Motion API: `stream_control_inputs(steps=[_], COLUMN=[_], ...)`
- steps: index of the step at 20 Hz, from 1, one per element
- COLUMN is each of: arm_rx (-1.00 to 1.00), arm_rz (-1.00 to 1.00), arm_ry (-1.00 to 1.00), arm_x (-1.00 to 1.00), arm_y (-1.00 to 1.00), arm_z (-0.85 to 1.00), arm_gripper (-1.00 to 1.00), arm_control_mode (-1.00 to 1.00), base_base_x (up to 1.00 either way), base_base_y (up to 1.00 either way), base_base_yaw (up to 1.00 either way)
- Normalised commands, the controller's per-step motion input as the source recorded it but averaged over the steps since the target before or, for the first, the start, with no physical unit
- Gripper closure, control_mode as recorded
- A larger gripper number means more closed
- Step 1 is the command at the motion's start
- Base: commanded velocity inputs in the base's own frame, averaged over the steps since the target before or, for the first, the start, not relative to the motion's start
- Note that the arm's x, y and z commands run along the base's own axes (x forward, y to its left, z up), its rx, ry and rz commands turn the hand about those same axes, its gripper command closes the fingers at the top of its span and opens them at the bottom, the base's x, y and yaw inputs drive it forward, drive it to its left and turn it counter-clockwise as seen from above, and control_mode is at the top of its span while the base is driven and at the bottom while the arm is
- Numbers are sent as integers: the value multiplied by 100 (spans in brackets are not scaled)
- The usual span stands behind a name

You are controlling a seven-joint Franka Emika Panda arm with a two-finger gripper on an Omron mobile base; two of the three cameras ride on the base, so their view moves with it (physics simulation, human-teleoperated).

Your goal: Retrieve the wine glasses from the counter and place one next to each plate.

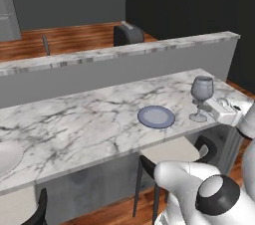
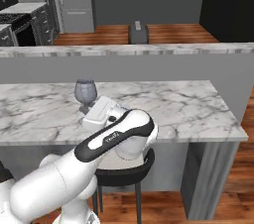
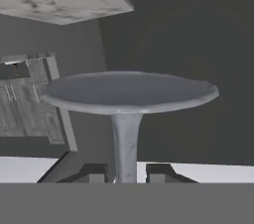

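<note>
One wine glass (image 1: 201, 97) is upright, clamped at the stem by the fingers (image 3: 127, 172), which come at it from the near right side, so its long axis runs straight up and the foot (image 3: 128, 91) looks nearly edge-on in the hand view. It's held well above the marble worktop (image 1: 89, 119). The plate (image 1: 156, 117) sits just left of it, near the front edge, so I'd guess it only needs setting down about here.

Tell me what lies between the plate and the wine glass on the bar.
Nothing: in the left base view, bare marble separates the plate from the wine glass, whose stem the gripper holds.
</note>
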Motion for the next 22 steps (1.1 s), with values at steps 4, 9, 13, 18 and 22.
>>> stream_control_inputs(steps=[4,9,13,18,22], arm_rx=[0,-1,-5,-15,-22], arm_rz=[0,0,0,0,0], arm_ry=[0,0,-4,-13,-18], arm_x=[64,70,51,26,17], arm_y=[-39,-37,-28,-7,0], arm_z=[0,-5,-17,-18,-22], arm_gripper=[100,100,100,100,100], arm_control_mode=[-100,-100,-100,-100,-100], base_base_x=[0,0,0,0,0], base_base_y=[0,0,0,0,0], base_base_yaw=[0,0,0,0,0])
